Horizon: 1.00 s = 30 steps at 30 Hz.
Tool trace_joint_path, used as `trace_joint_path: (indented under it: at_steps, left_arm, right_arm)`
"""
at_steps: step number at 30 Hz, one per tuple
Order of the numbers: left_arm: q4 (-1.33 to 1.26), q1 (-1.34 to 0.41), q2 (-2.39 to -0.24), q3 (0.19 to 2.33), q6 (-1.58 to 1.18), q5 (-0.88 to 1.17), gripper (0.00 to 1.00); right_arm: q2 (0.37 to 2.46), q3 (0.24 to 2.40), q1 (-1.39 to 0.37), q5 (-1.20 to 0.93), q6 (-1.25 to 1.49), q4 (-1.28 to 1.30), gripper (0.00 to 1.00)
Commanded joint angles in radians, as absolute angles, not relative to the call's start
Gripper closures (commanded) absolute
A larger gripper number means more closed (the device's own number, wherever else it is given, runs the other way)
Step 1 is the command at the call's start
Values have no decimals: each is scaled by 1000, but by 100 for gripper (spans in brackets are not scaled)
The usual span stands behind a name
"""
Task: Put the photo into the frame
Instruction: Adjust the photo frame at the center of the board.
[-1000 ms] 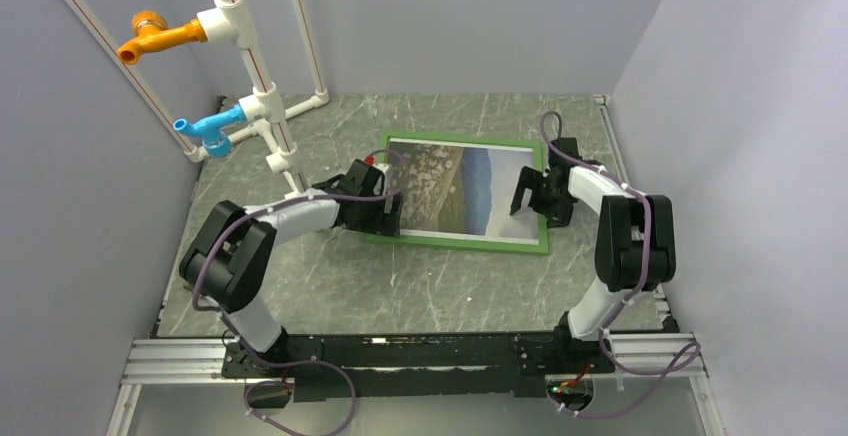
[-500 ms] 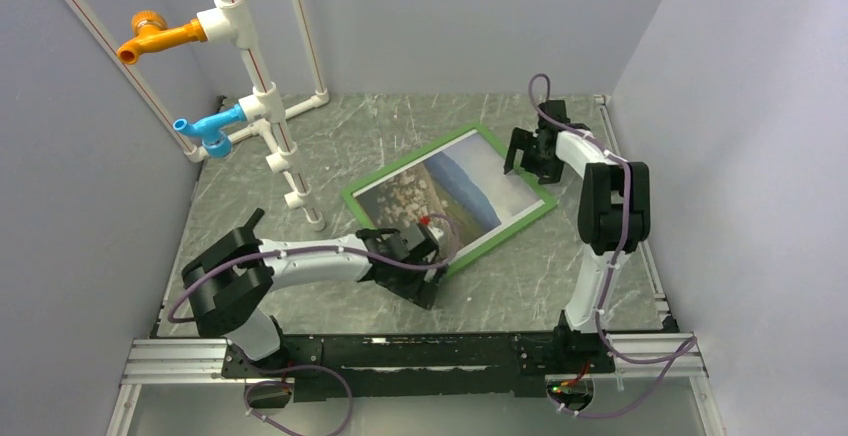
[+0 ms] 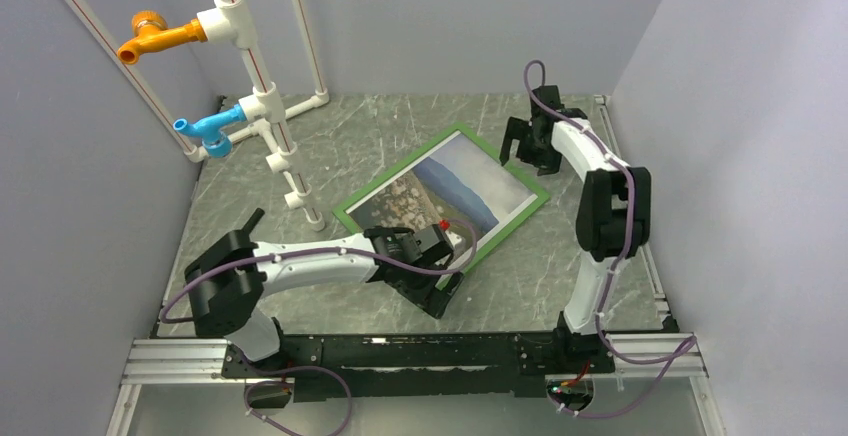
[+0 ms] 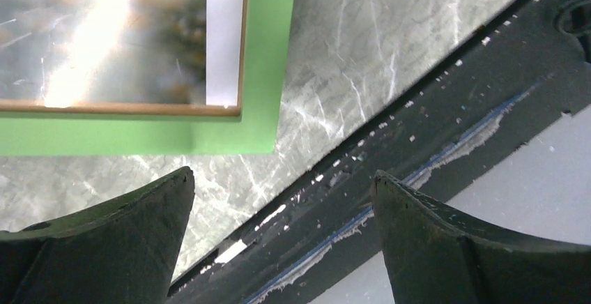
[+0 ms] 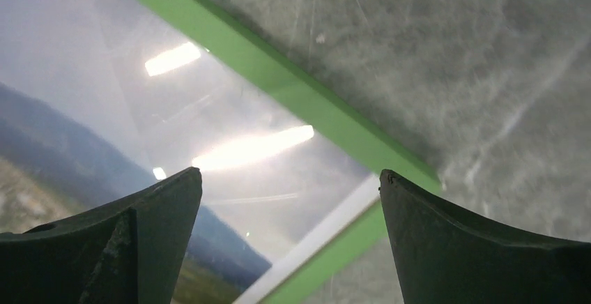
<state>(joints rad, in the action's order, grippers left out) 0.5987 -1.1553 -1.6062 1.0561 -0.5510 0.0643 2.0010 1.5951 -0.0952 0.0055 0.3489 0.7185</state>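
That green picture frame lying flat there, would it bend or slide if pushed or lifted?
The frame probably stays stiff: its edges look straight. Lying flat on the smooth tabletop, it likely slides and turns rather than tips. Its glass pane, glinting, seems breakable.

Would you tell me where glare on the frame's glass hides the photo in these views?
Left wrist: a broad bright streak washes out part of the photo inside the frame. Right wrist: smaller reflections sit on the glass over the sky. Top external: no glare; the photo reads clearly.
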Motion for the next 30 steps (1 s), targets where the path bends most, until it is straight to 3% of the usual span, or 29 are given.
trace_joint_path:
  at_steps: [1, 17, 24, 30]
  left_arm:
    - [625, -1154, -1497, 1079, -489, 98, 1]
    - [503, -986, -1334, 1077, -554, 182, 1]
    - [595, -888, -1240, 1047, -541, 103, 1]
    - [608, -852, -1178, 997, -548, 100, 1]
  right_arm:
    - [1764, 1507, -96, 22, 397, 765, 0]
    - [1323, 873, -152, -124, 606, 696, 0]
    - [1365, 811, -241, -148, 687, 614, 1]
    - [1488, 832, -305, -181, 724, 542, 18]
